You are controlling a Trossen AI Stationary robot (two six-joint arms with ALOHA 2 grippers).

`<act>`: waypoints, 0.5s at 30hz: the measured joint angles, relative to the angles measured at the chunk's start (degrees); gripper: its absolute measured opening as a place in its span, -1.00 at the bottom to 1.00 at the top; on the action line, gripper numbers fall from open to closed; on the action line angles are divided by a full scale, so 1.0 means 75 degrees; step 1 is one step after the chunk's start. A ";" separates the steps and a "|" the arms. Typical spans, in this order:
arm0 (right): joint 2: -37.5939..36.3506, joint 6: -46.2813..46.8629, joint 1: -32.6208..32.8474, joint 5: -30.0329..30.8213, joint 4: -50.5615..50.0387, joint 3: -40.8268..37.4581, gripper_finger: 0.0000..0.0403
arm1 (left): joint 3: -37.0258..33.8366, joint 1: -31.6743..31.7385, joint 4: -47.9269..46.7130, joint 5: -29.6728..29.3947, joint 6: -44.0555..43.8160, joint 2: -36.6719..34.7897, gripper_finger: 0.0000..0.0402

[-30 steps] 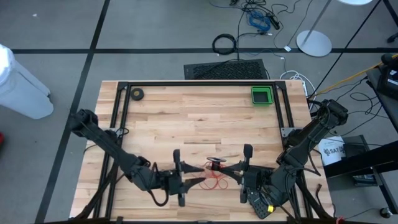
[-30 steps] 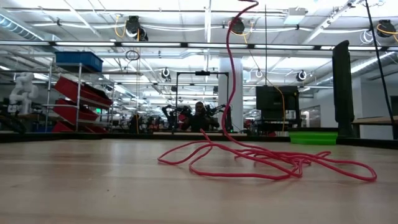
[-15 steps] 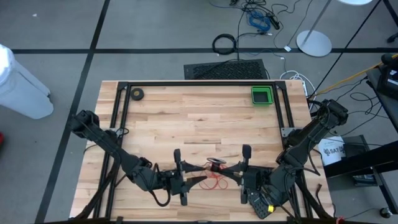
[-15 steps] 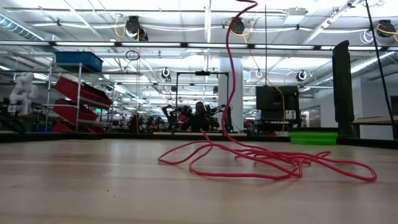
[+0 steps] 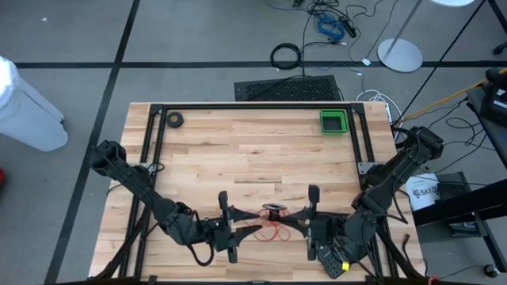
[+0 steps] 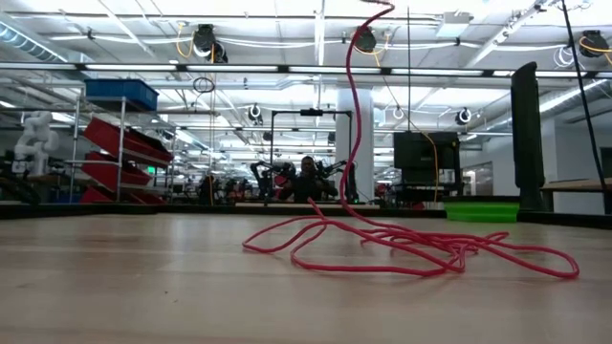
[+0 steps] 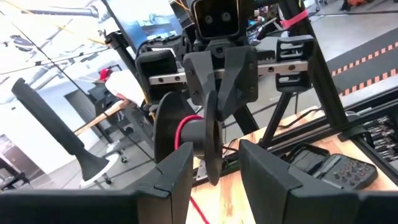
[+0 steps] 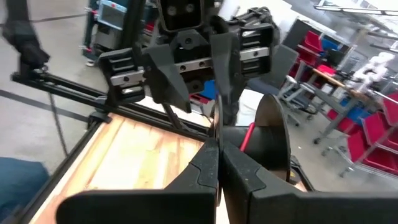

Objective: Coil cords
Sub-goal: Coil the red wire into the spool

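- Wooden table [image 5: 253, 150] has a black frame around it, and both dark arms reach in over its near edge, facing each other.
- Green bin [image 5: 333, 121] stands near the far right corner, and a small black ring-shaped roll [image 5: 174, 119] lies near the far left corner; both are well apart from the grippers.
- Left gripper [image 5: 252, 229] is at the near middle of the table. In its own wrist view the two fingers [image 7: 176, 173] stand apart with a clear gap, and they hold nothing.
- Right gripper [image 8: 216, 163] comes from the other side. Its fingers are pressed together on the rim of the reel [image 8: 264, 140], so its jaws are closed on it.
- Reel, black and round, is lifted above the table between the two grippers; in the left wrist view it [image 7: 208, 137] shows edge-on, with red turns in its groove.
- Red cord [image 6: 411, 250] lies in loose loops on the wood below the grippers, and one strand rises from the heap up out of the low view.
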 joint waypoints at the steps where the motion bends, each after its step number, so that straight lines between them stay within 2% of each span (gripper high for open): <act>1: -0.0002 -0.0003 -0.0001 -0.0119 -0.0012 0.0000 -1.00 | 0.0000 -0.0003 0.0000 0.0009 -0.0011 0.0000 -0.32; 15: 0.0000 0.0000 -0.0091 -0.0340 -0.0037 0.0000 -1.00 | 0.0000 0.0178 -0.0033 0.0876 -0.0503 0.0000 -0.32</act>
